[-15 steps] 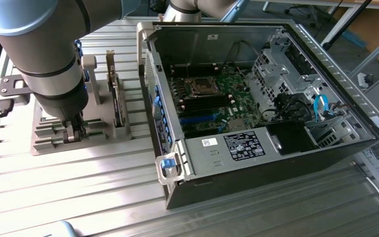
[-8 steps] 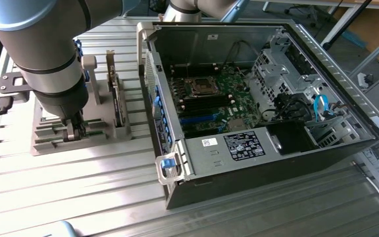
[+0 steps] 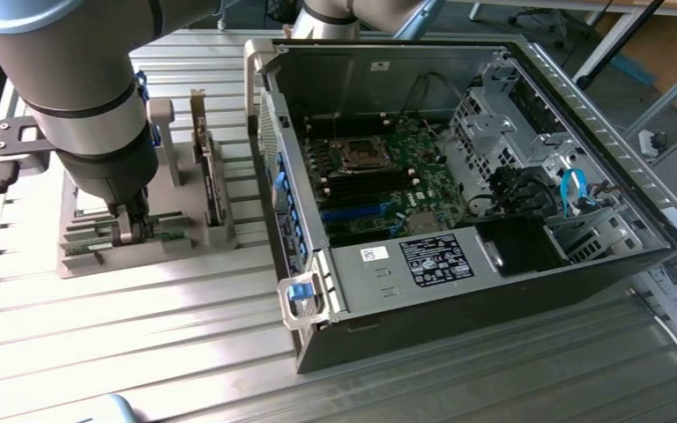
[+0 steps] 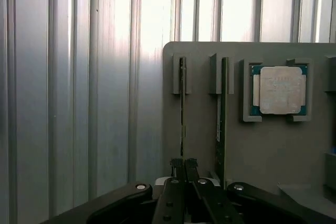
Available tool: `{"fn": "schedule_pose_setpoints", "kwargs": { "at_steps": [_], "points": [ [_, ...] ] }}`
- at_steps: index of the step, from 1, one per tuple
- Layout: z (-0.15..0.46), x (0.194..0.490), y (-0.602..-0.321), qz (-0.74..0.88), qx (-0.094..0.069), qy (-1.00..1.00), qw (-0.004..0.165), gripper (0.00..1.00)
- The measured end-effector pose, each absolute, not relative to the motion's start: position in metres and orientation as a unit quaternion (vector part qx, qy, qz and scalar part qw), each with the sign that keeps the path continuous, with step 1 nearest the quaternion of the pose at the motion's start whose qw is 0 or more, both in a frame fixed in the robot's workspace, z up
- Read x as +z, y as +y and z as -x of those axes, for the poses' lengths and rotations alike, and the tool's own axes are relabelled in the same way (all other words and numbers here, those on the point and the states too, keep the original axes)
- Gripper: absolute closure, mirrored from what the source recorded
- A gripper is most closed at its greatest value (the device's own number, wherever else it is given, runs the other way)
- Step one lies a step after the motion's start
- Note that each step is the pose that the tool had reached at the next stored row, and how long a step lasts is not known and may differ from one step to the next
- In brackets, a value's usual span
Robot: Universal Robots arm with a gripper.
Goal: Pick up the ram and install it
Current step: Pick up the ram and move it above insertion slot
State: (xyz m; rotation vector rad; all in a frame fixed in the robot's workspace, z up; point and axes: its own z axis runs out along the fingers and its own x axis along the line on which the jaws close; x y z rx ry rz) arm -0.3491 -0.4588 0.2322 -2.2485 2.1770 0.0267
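End effector (image 4: 184,163) pinches the upright ram (image 4: 182,93), slotted nearest the gray holder (image 4: 198,127) edge, beside a second stick (image 4: 222,103)

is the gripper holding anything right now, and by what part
The gripper is shut on the ram, pinching its thin top edge; the stick stands in its slot in the grey holder.

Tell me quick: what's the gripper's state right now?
Gripper: closed on the slim green circuit-board RAM stick, which stands in the grey plastic holder.
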Motion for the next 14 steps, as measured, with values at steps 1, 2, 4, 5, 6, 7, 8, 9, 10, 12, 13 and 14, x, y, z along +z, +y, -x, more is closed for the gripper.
{"fn": "schedule_pose_setpoints", "kwargs": {
  "at_steps": [1, 2, 4, 5, 6, 7, 8, 9, 10, 12, 13, 14],
  "points": [
    [0.349, 0.234, -0.459, 0.718, 0.009, 0.696, 0.006, 0.88],
    [0.348, 0.235, -0.459, 0.718, 0.009, 0.696, 0.006, 0.88],
    [0.348, 0.239, -0.459, 0.718, 0.009, 0.696, 0.006, 0.88],
    [0.348, 0.241, -0.459, 0.718, 0.009, 0.696, 0.006, 0.88],
    [0.347, 0.243, -0.459, 0.718, 0.009, 0.696, 0.006, 0.88],
    [0.347, 0.245, -0.459, 0.718, 0.009, 0.696, 0.006, 0.88],
    [0.347, 0.247, -0.459, 0.718, 0.009, 0.696, 0.006, 0.88],
    [0.346, 0.249, -0.459, 0.718, 0.009, 0.696, 0.006, 0.88],
    [0.346, 0.251, -0.459, 0.718, 0.008, 0.696, 0.006, 0.88],
    [0.345, 0.255, -0.459, 0.718, 0.009, 0.696, 0.006, 0.88],
    [0.344, 0.257, -0.459, 0.718, 0.009, 0.696, 0.006, 0.88],
    [0.344, 0.258, -0.459, 0.718, 0.009, 0.696, 0.006, 0.88]
  ]
}}
